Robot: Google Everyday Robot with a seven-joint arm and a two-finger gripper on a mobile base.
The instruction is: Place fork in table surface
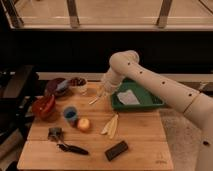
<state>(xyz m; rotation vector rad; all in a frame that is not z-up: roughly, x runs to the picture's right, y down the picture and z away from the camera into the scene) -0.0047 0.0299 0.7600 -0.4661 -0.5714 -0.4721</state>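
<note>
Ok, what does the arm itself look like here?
The arm is cream-white: smooth tubular segments, one bulbous joint, small dark dots along its side. Its pale gripper hangs over the table surface near the back, left of the green tray.

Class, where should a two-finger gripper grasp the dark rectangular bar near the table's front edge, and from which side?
From above, across its narrow width at mid-length: the dark rectangular bar lies flat and slanted, long sides free. The gripper is beside the green rectangular tray.
</note>
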